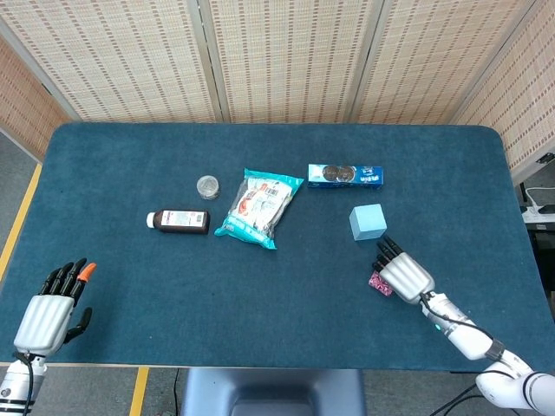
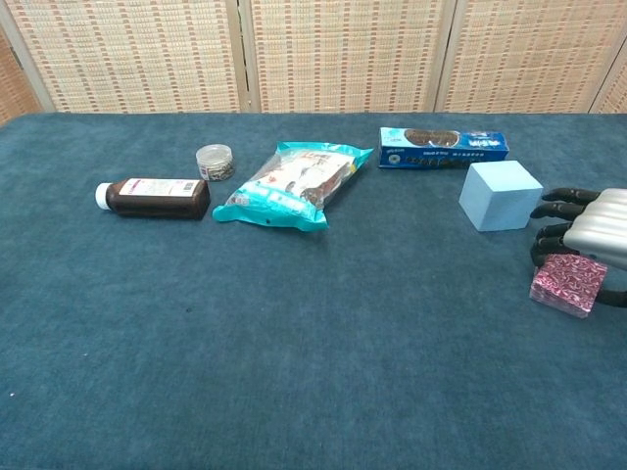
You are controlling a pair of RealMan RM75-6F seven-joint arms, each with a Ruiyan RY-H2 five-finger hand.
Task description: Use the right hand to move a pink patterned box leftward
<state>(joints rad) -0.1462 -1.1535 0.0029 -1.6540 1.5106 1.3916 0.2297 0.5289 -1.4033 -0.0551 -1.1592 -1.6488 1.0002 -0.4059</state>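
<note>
Blue-carpeted table [image 1: 260, 303] before woven screens; right hand [image 2: 591, 235] wraps its fingers around the pink patterned box [image 2: 568, 284], near the light blue cube [image 2: 501, 196]; left hand [image 1: 48, 312] open-fingered, idle

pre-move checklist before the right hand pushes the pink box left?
1. Right robot hand at the pink patterned box: ok, fingers around it.
2. Firm grasp: cannot tell, contact partly hidden.
3. Box on table: ok, it appears to rest on the cloth.
4. Leftward path clear: ok, open cloth; light blue cube sits farther back.
5. Snack bag and brown bottle clear of the path: ok, far left.
6. Left robot hand out of the way: ok, at the near-left edge.
</note>
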